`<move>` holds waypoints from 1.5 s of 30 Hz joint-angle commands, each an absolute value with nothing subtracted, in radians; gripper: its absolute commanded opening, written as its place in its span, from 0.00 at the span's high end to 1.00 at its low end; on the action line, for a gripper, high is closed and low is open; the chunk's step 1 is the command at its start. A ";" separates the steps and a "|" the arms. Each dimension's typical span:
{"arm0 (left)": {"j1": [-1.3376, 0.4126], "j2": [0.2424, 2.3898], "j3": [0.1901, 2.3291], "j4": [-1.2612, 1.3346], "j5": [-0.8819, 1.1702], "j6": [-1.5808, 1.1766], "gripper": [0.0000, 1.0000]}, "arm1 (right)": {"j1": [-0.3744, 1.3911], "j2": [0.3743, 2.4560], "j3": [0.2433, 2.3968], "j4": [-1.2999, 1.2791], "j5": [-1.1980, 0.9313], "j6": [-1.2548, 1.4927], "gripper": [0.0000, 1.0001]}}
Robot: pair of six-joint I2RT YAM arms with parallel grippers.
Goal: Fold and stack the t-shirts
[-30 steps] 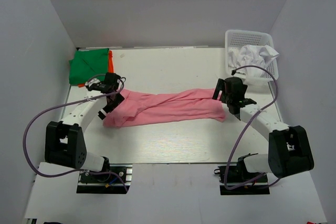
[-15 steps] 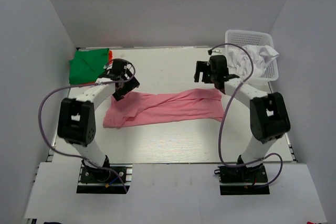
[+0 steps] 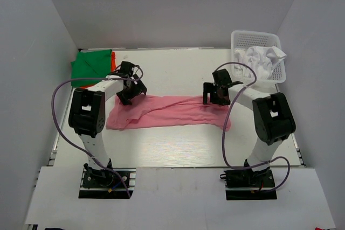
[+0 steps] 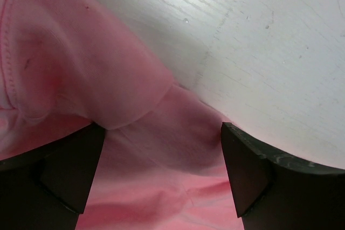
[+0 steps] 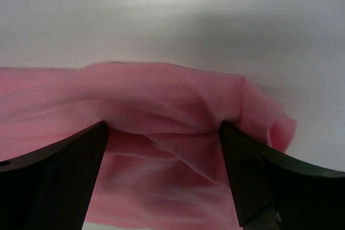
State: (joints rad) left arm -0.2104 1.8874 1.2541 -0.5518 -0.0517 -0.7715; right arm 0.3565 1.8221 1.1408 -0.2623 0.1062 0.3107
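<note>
Top camera overlooks the table (image 3: 178,74); both wrist cameras face the pink t-shirt (image 3: 167,110) closely.

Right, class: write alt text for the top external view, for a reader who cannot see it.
A salmon pink t-shirt lies stretched across the table, with the left pincer and right pincer open at its two ends. Far left, a green t-shirt lies on an orange t-shirt; far right, a lattice basket holds white cloth.
</note>
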 commanded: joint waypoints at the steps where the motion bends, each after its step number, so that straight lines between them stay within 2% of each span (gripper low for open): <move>1: -0.201 1.977 1.261 -0.620 -0.127 -0.762 0.00 | 0.353 1.688 1.031 -0.328 0.109 0.356 0.10; 3: -0.201 1.991 1.288 -0.629 -0.156 -0.762 0.00 | 0.350 1.652 0.918 -0.331 0.112 0.385 0.10; 9: -0.201 2.146 1.497 -0.574 -0.144 -0.659 0.00 | 0.359 1.576 0.801 -0.295 0.085 0.387 0.10; 12: -0.222 2.340 1.786 -0.604 -0.104 -0.595 0.00 | 0.382 1.493 0.721 -0.282 -0.021 0.356 0.10; 13: -0.236 2.397 1.975 -0.630 -0.095 -0.577 0.00 | 0.403 1.477 0.689 -0.285 -0.046 0.351 0.10; 14: -0.236 2.519 2.073 -0.630 -0.027 -0.536 0.00 | 0.432 1.447 0.661 -0.308 -0.072 0.345 0.10; 16: -0.249 2.632 2.324 -0.593 0.113 -0.525 0.00 | 0.498 1.405 0.626 -0.334 -0.103 0.331 0.10; 18: -0.259 2.738 2.399 -0.473 0.205 -0.537 0.00 | 0.630 1.385 0.591 -0.360 -0.153 0.316 0.10; 19: -0.259 2.758 2.416 -0.419 0.265 -0.552 0.00 | 0.673 1.385 0.585 -0.368 -0.164 0.302 0.10; 20: -0.268 2.770 2.416 -0.288 0.291 -0.561 0.00 | 0.798 1.385 0.577 -0.370 -0.198 0.301 0.10; 22: -0.278 2.808 2.428 -0.204 0.317 -0.603 0.00 | 0.882 1.416 0.563 -0.394 -0.215 0.296 0.10; 23: -0.278 2.822 2.437 -0.119 0.327 -0.621 0.00 | 0.996 1.422 0.568 -0.402 -0.201 0.292 0.10; 25: -0.278 2.835 2.451 -0.022 0.394 -0.664 0.00 | 1.073 1.430 0.578 -0.431 -0.178 0.305 0.10; 29: -0.296 2.846 2.461 0.144 0.435 -0.704 0.00 | 1.106 1.329 0.607 -0.343 -0.130 0.269 0.10; 32: -0.308 2.789 2.389 0.358 0.558 -0.692 0.00 | 1.109 1.269 0.643 -0.296 -0.079 0.220 0.10; 36: -0.331 2.673 2.418 0.307 0.554 -0.562 0.00 | 1.101 1.217 0.690 -0.264 -0.017 0.173 0.10; 38: -0.331 2.599 2.361 0.244 0.583 -0.513 0.00 | 1.097 1.207 0.702 -0.232 0.095 0.181 0.10; 41: -0.331 2.413 2.217 0.129 0.523 -0.402 0.00 | 1.075 1.209 0.718 -0.192 0.237 0.210 0.10; 45: -0.331 2.251 2.099 0.019 0.459 -0.312 0.00 | 1.030 1.268 0.735 -0.103 0.325 0.229 0.10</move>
State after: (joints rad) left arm -0.3271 2.4451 2.1235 0.0978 0.4976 -0.4286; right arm 1.0607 1.2385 0.6922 -0.2001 0.1890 0.2108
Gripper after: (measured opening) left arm 0.998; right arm 0.904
